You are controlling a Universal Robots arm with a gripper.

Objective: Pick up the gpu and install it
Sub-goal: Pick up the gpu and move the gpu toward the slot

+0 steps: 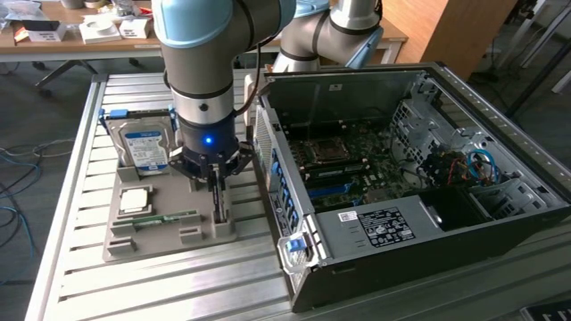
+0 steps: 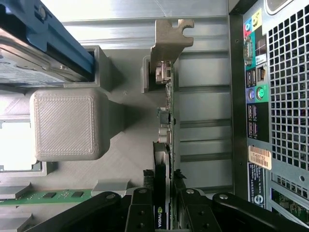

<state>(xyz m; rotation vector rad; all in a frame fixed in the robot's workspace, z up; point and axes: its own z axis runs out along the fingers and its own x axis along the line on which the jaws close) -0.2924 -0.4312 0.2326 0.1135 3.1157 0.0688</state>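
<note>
The gpu (image 1: 219, 206) stands on its edge in a slot of the grey holder tray (image 1: 134, 249), just beside the open computer case (image 1: 402, 194). My gripper (image 1: 218, 179) has come straight down on its top edge. In the wrist view the thin dark card (image 2: 166, 125) runs away from me to its silver end bracket (image 2: 170, 38). My two black fingers (image 2: 140, 210) press against both faces of the card near a green logo. The gripper (image 2: 164, 212) is shut on the card, which still sits in the slot.
A hard drive with a blue label (image 1: 146, 147) stands at the tray's far end, with a processor chip (image 1: 136, 199) and a green memory stick (image 1: 165, 219) lying nearer. The case's rear panel (image 2: 285, 96) is close beside the card. The motherboard (image 1: 357, 167) lies exposed inside.
</note>
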